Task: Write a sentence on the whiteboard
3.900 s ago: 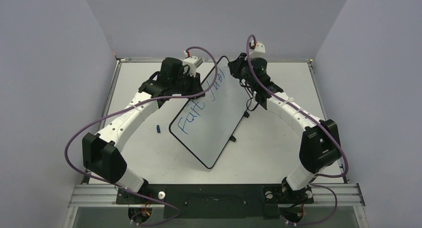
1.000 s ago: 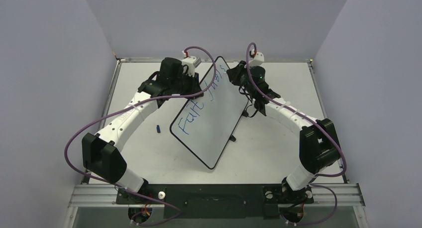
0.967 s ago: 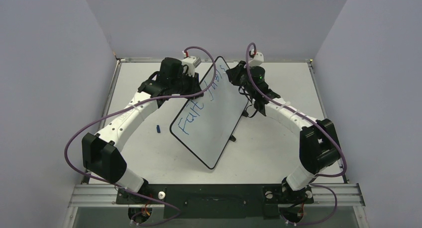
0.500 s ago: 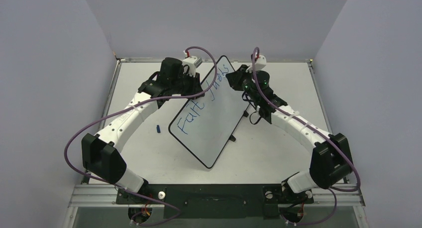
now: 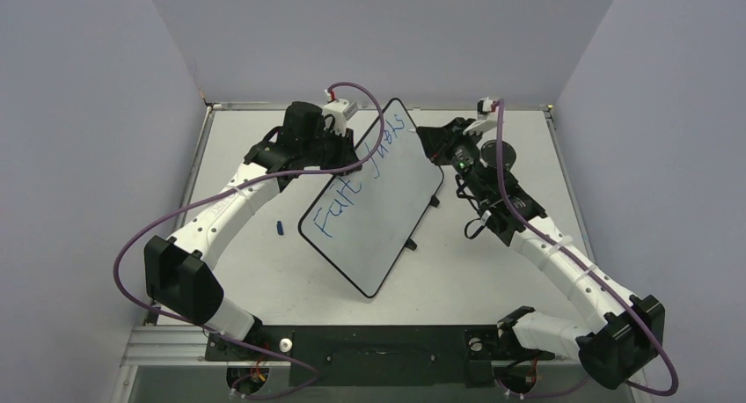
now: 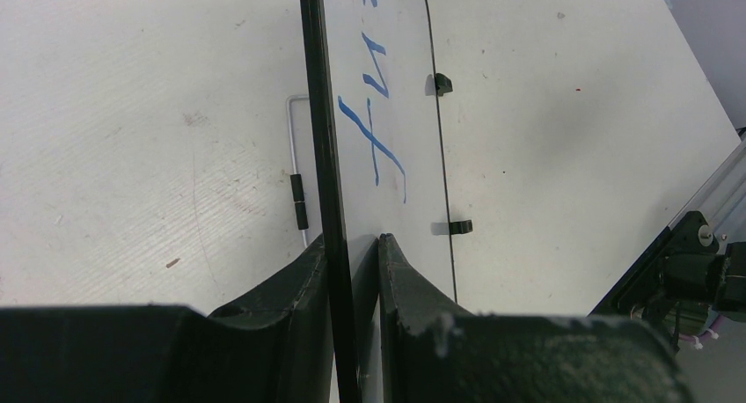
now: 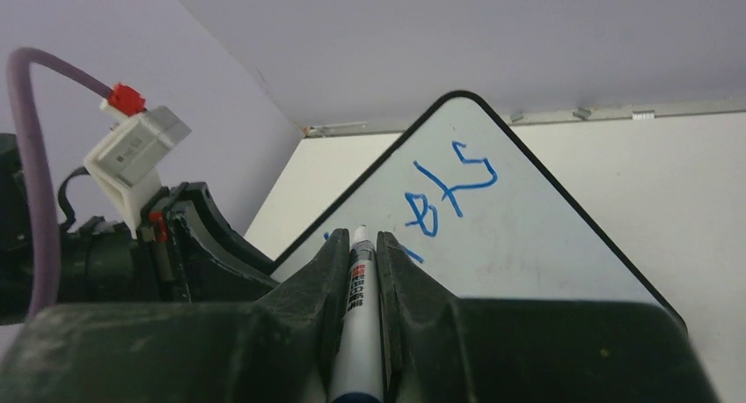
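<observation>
The whiteboard (image 5: 378, 211) stands tilted near the table's middle, with blue words "Fait fuels" (image 5: 356, 181) along its upper left part. My left gripper (image 5: 345, 153) is shut on the board's left edge; in the left wrist view the black frame (image 6: 318, 139) sits between the fingers (image 6: 308, 271). My right gripper (image 5: 433, 144) is shut on a white marker (image 7: 359, 315) with a blue end, off the board's upper right edge. In the right wrist view the marker tip points at the board (image 7: 528, 245) near the blue letters (image 7: 449, 192).
A small blue marker cap (image 5: 280, 227) lies on the table left of the board. The board's wire stand (image 6: 293, 174) and two black tabs (image 6: 442, 84) show in the left wrist view. Grey walls enclose the table on three sides.
My right arm has swung right and back, pulling the marker off the board's face to its upper right edge. The word "fuels" was completed over these frames. The left arm and board stayed put.
</observation>
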Available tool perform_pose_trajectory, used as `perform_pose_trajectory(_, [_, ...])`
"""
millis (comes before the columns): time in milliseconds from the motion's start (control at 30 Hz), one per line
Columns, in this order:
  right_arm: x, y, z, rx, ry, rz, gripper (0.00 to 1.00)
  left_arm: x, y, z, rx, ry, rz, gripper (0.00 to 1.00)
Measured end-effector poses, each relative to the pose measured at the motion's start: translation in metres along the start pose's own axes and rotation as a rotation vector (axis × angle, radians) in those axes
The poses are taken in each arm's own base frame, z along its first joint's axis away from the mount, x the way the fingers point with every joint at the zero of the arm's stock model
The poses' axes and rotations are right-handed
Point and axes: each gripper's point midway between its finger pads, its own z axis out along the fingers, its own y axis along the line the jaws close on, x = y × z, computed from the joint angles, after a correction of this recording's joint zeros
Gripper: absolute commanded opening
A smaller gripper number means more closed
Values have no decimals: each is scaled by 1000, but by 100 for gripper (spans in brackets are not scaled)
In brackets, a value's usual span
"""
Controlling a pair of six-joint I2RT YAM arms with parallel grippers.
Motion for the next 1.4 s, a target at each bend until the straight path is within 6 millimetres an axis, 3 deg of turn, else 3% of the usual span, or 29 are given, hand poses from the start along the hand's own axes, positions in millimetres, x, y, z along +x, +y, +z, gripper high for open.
perform_pose_trajectory(233, [44,-15,-16,37,111,-31,0,0,0,0,0,-1,0,0])
perform_pose_trajectory(633, [104,-21,-51,7,228,-73,0,0,2,0,-15,-1,1,0])
perform_pose_trajectory(1167, [155,-24,-77,-61,296,-91,0,1,5,0,-42,0,-19,0])
perform_pose_trajectory(1400, [170,-8,-84,-122,313,-94,0,0,6,0,-49,-2,-21,0])
